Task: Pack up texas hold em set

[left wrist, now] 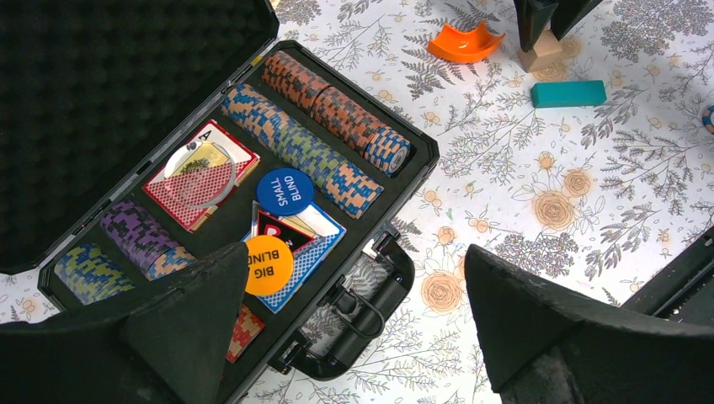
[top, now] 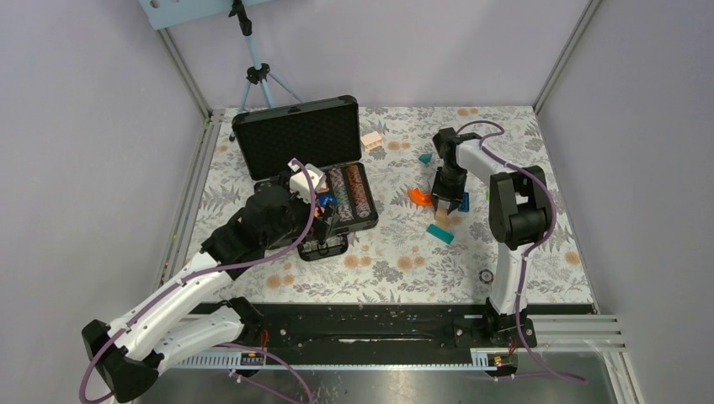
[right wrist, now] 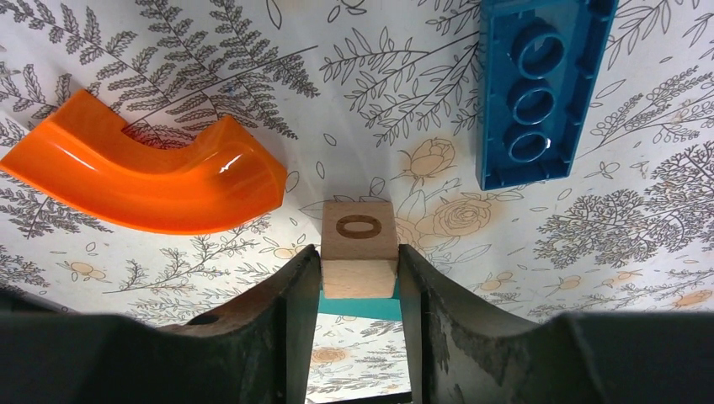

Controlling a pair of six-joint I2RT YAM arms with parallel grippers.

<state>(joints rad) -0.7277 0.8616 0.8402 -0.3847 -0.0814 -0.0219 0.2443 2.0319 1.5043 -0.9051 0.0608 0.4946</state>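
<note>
The black case (top: 296, 135) of the texas hold em set lies open at the back left, lid up. In its tray (left wrist: 411, 172) are rows of striped chips (left wrist: 337, 109), card decks (left wrist: 200, 172), a blue small-blind disc (left wrist: 285, 192) and an orange big-blind disc (left wrist: 269, 264). My left gripper (left wrist: 355, 247) hangs open over the front edge and handle (left wrist: 370, 311), holding nothing. My right gripper (right wrist: 359, 265) is to the right of the case, with its jaws against both sides of a wooden block (right wrist: 359, 244) marked 0. A loose chip (top: 486, 275) lies on the table at front right.
An orange curved block (right wrist: 143, 181) lies left of the wooden block and a blue studded plate (right wrist: 539, 84) lies beyond it. A teal block (top: 439, 233) sits just in front. A tan block (top: 371, 140) and a small teal piece (top: 425, 157) lie near the back.
</note>
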